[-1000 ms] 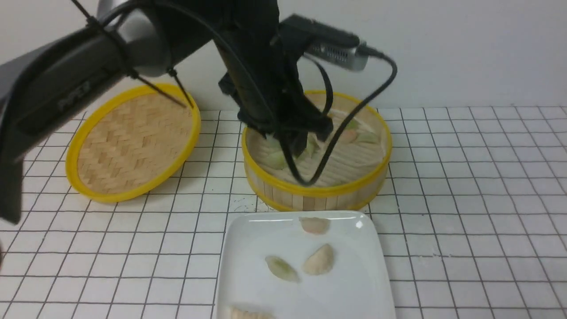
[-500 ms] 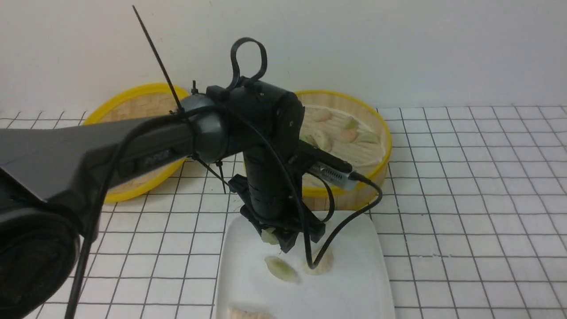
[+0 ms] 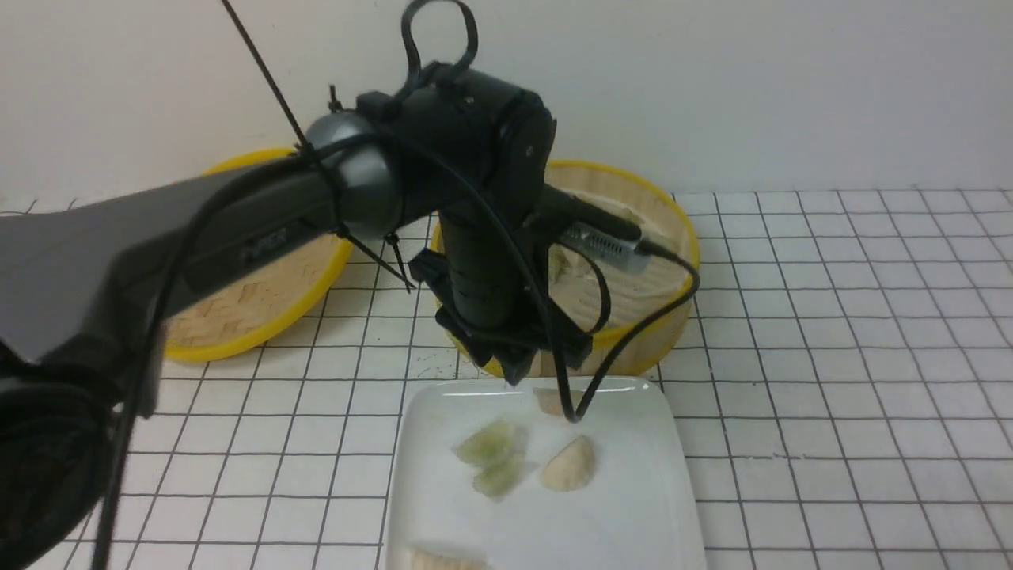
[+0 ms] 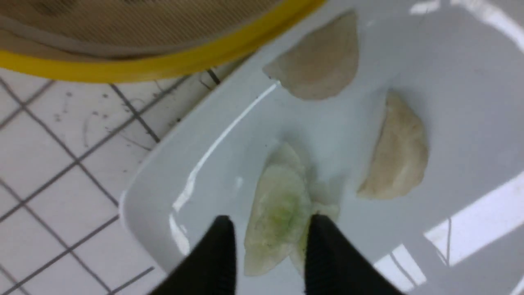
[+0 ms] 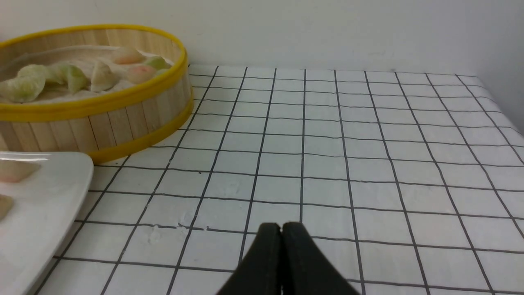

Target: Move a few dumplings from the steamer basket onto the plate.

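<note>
Two pale green dumplings (image 3: 492, 455) lie overlapping on the white plate (image 3: 633, 507), beside cream ones (image 3: 570, 465); more sit in the steamer basket (image 5: 135, 102) just behind the plate. The left claw (image 4: 270, 233) hangs above the green pair, its fingers spread and empty. The right claw (image 5: 281, 230) is pressed together over the tiled tabletop (image 5: 368, 164).

Plate (image 3: 657, 475) set on bench (image 3: 831, 356) just in front of steamer basket (image 3: 673, 237). Lid (image 3: 237, 317) placed left of basket. Several dumplings (image 3: 570, 463) laid on plate, more kept in basket. Left hand (image 3: 538, 372) positioned over plate's far edge.
</note>
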`<state>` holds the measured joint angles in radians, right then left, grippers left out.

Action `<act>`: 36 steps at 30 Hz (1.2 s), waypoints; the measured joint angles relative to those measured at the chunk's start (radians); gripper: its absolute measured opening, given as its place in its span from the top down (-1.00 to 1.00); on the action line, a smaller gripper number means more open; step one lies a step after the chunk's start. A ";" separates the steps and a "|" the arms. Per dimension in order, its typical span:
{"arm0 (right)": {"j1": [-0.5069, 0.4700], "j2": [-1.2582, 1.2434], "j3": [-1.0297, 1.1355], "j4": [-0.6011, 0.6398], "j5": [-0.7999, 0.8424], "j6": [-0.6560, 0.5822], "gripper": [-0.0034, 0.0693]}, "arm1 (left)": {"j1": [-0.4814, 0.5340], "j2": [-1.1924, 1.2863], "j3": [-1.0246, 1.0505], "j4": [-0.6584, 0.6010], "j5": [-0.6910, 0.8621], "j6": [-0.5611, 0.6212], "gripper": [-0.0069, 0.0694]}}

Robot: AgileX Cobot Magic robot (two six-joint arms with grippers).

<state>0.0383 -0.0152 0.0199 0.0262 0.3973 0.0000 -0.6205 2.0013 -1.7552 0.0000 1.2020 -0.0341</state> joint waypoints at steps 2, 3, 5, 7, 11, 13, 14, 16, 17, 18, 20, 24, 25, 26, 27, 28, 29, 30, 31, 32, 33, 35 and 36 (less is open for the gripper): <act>0.000 0.000 0.000 0.000 0.000 0.000 0.93 | 0.000 -0.091 0.021 0.000 0.002 -0.024 0.71; 0.000 0.000 0.000 0.000 0.000 0.000 0.93 | 0.000 -0.135 0.039 0.000 0.004 -0.031 0.76; 0.000 0.000 0.000 0.000 0.000 0.000 0.93 | 0.000 -0.271 0.110 0.000 -0.029 -0.057 0.82; 0.000 0.000 0.000 -0.001 0.000 0.000 0.93 | 0.000 -0.347 0.162 0.000 -0.065 -0.069 0.83; 0.000 0.000 0.000 -0.001 0.000 0.000 0.93 | 0.000 -0.579 0.372 0.000 -0.260 -0.087 0.83; 0.000 0.000 0.000 -0.001 0.000 0.000 0.93 | 0.000 -0.692 0.494 0.000 -0.381 -0.088 0.83; 0.000 0.000 0.000 -0.001 0.000 0.000 0.93 | 0.000 -0.724 0.528 0.000 -0.408 -0.088 0.83; 0.000 0.000 0.000 -0.001 0.000 0.000 0.93 | 0.000 -0.795 0.595 0.000 -0.449 -0.088 0.83; 0.000 0.000 0.000 -0.001 0.000 0.000 0.93 | 0.000 -0.819 0.613 0.000 -0.456 -0.088 0.83; 0.000 0.000 0.000 -0.001 0.000 0.000 0.93 | 0.000 -0.842 0.628 0.000 -0.457 -0.088 0.83; 0.000 0.000 0.000 -0.001 0.000 0.000 0.93 | 0.000 -0.890 0.649 0.000 -0.449 -0.088 0.83; 0.000 0.000 0.000 -0.001 0.000 0.000 0.93 | 0.000 -0.978 0.656 0.008 -0.440 -0.088 0.83; 0.000 0.000 0.000 -0.001 0.000 0.000 0.93 | 0.000 -1.002 0.658 0.016 -0.438 -0.086 0.83; 0.000 0.000 0.000 -0.001 0.000 0.000 0.93 | 0.000 -1.028 0.658 0.030 -0.431 -0.083 0.83; 0.000 0.000 0.000 -0.001 0.000 0.000 0.93 | 0.000 -1.049 0.658 0.042 -0.426 -0.083 0.83; 0.000 0.000 0.000 -0.001 0.000 0.000 0.93 | 0.000 -1.083 0.658 0.061 -0.419 -0.080 0.83; 0.000 0.000 0.000 -0.001 0.000 0.000 0.93 | 0.000 -1.100 0.658 0.070 -0.415 -0.080 0.83; 0.000 0.000 0.000 -0.001 0.000 0.000 0.93 | 0.000 -1.134 0.658 0.089 -0.412 -0.080 0.83; 0.000 0.000 0.000 -0.001 0.000 0.000 0.93 | 0.000 -1.168 0.662 0.107 -0.407 -0.080 0.83; 0.000 0.000 0.000 -0.001 0.000 0.000 0.93 | 0.000 -1.191 0.668 0.118 -0.406 -0.080 0.83; 0.000 0.000 0.000 -0.001 0.000 0.000 0.93 | 0.000 -1.196 0.670 0.121 -0.405 -0.080 0.83; 0.000 0.000 0.000 -0.001 0.000 0.000 0.93 | 0.000 -1.274 0.713 0.150 -0.411 -0.087 0.83; 0.000 0.000 0.000 -0.001 0.000 0.000 0.93 | 0.000 -1.287 0.731 0.155 -0.416 -0.088 0.83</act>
<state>0.0383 -0.0152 0.0199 0.0253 0.3973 0.0000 -0.6205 0.7142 -1.0239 0.1549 0.7860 -0.1226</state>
